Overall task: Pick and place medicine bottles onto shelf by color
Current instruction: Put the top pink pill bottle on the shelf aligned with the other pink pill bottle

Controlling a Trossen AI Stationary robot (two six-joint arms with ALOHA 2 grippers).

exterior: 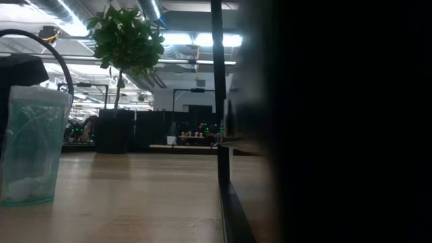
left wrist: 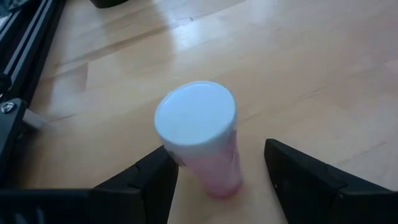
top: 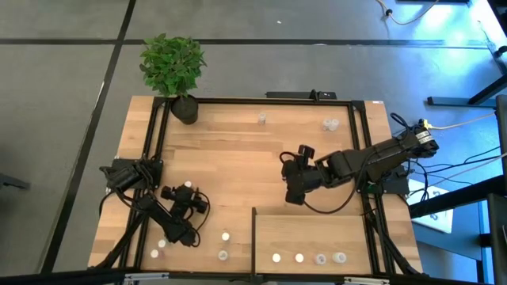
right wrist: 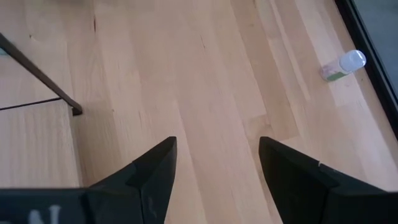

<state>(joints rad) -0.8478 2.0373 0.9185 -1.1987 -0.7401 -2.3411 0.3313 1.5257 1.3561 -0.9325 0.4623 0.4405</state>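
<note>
Straddling the pink bottle near the desk's left edge, your left gripper is unclenched. Off-centre closing could tip it. Right gripper hangs released mid-desk.

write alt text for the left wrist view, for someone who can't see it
A small pinkish bottle with a white cap stands on the wooden tabletop between the open fingers of the left gripper. One finger looks close against the bottle; the other stands apart.

Grey floor with dark seams (bright strip lights overhead)
</note>
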